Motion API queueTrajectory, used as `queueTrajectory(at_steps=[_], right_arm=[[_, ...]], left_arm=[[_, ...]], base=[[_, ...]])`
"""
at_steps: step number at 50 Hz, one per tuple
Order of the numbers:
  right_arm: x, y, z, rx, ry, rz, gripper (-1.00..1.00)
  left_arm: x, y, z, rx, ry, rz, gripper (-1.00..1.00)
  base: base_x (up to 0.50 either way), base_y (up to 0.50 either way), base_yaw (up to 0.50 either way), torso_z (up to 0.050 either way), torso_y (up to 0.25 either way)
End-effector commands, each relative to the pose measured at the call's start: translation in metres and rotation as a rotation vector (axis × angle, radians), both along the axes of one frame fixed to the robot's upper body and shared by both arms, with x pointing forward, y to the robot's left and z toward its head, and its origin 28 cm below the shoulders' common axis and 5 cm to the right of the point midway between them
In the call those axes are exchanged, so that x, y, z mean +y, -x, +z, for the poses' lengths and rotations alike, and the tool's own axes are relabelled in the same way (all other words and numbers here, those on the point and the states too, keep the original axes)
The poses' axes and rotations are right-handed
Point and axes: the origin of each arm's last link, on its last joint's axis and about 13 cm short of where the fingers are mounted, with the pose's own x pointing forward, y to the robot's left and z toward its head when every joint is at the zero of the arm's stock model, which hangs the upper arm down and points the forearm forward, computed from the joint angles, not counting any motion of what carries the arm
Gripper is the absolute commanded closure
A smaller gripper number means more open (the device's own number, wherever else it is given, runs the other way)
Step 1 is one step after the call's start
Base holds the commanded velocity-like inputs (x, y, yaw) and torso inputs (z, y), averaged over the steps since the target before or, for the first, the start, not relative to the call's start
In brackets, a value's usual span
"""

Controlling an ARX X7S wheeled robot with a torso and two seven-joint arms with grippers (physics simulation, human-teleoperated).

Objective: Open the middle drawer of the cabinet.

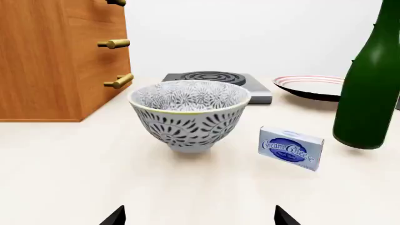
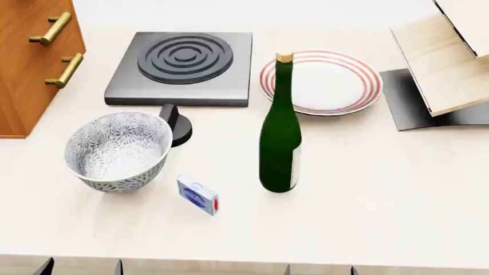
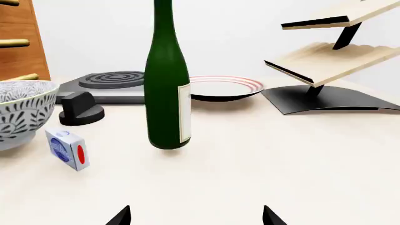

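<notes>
The middle drawer sits closed in the cabinet at the table's far left. Nearby, a small box reads "Cream Cheese". The left gripper and right gripper are both spread apart, empty.

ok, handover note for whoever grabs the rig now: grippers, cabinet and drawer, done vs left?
Left gripper: jaws open, empty, low over the table near the patterned bowl.
Right gripper: jaws open, empty, facing the green bottle.
The cabinet stands at the table's far left. In the left wrist view all three handles stick out alike, so the middle drawer looks shut.
Done: nothing; neither gripper is near a handle.
Left: move the left arm past the bowl, grasp the middle handle, pull the drawer out.
</notes>
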Motion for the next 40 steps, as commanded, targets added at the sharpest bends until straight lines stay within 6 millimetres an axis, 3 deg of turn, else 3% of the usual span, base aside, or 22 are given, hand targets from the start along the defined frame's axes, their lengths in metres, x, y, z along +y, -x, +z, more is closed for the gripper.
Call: queueTrajectory(at_steps=[1, 7, 19, 26, 32, 40], right_arm=[[0.001, 0.0, 0.001, -0.002, 0.009, 0.001, -1.0], [0.001, 0.008, 0.026, -0.058, 0.008, -0.005, -1.0], [0.003, 0.056, 0.095, -0.317, 0.042, -0.012, -1.0], [0.005, 0.079, 0.123, -0.417, 0.034, 0.018, -1.0], [0.008, 0.1, 0.144, -0.513, 0.039, 0.049, -1.0], [0.008, 0.106, 0.146, -0.545, 0.034, 0.044, -1.0]], left_arm=[[0.0, 0.0, 0.0, 0.008, -0.01, -0.005, -1.0], [0.002, 0.004, 0.016, -0.025, -0.03, 0.022, -1.0], [-0.002, 0.048, 0.101, -0.299, -0.068, 0.041, -1.0], [-0.005, 0.075, 0.132, -0.42, -0.071, 0.026, -1.0], [-0.007, 0.093, 0.148, -0.515, -0.056, 0.006, -1.0], [-0.008, 0.095, 0.148, -0.528, -0.039, 0.0, -1.0]], base=[[0.0, 0.0, 0.0, 0.0, 0.0], [0.0, 0.0, 0.0, 0.0, 0.0], [0.0, 0.0, 0.0, 0.0, 0.0], [0.0, 0.0, 0.0, 0.0, 0.0], [0.0, 0.0, 0.0, 0.0, 0.0], [0.0, 0.0, 0.0, 0.0, 0.0]])
